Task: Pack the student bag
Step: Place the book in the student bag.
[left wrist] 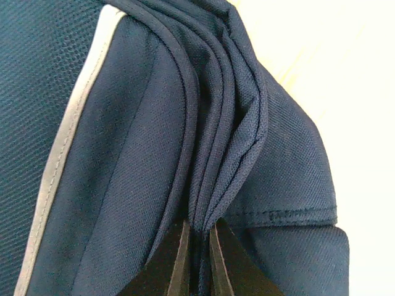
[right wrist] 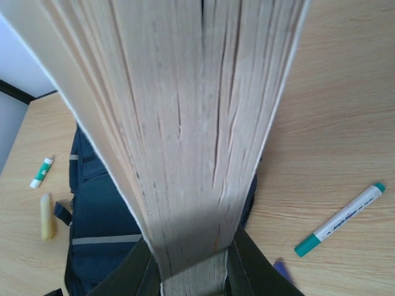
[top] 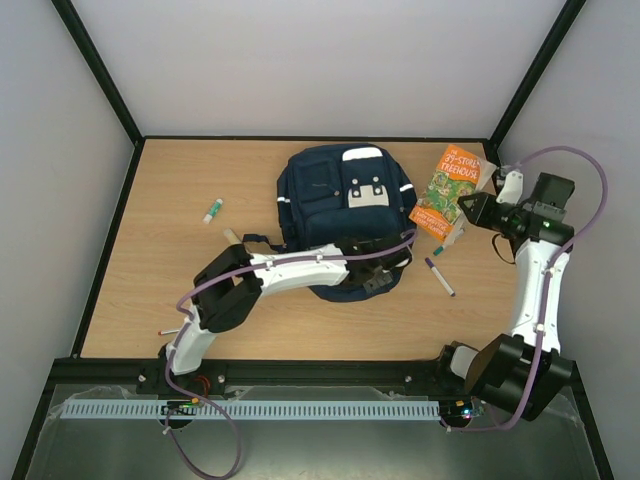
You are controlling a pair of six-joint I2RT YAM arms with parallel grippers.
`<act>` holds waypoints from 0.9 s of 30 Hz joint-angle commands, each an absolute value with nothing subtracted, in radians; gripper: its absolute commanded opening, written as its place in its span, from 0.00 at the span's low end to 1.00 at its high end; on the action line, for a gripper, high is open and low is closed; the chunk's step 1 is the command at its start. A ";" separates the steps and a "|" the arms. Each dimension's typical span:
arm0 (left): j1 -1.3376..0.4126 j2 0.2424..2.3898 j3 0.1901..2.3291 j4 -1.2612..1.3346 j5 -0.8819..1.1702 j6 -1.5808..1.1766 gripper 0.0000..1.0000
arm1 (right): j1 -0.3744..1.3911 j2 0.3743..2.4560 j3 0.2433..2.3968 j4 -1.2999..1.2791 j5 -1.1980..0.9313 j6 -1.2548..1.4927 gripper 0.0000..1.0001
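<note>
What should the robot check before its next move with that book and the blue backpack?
1. Left jaws' hold on the student bag: ok, shut on a fold of its fabric.
2. Right jaws' hold on the book: ok, clamped on its page edge.
3. Bag opening wide enough for the book: cannot tell, no opening shows.
4. Way between book and bag: ok, nothing lies between them.
5. Everything else packed: not ok, the glue stick, purple marker and teal marker lie on the table.
</note>
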State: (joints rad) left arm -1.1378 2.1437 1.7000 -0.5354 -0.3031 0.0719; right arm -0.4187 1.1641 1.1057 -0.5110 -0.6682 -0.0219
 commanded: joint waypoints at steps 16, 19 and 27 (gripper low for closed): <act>-0.928 1.874 1.732 -0.416 -0.149 -0.020 0.02 | -0.423 1.083 1.421 -0.914 -0.849 -0.046 0.01; -0.899 1.879 1.774 -0.436 -0.114 -0.011 0.02 | -0.423 1.095 1.378 -0.945 -0.850 -0.051 0.01; -0.833 1.909 1.833 -0.448 -0.030 -0.022 0.02 | -0.423 1.210 1.360 -1.121 -0.949 -0.099 0.01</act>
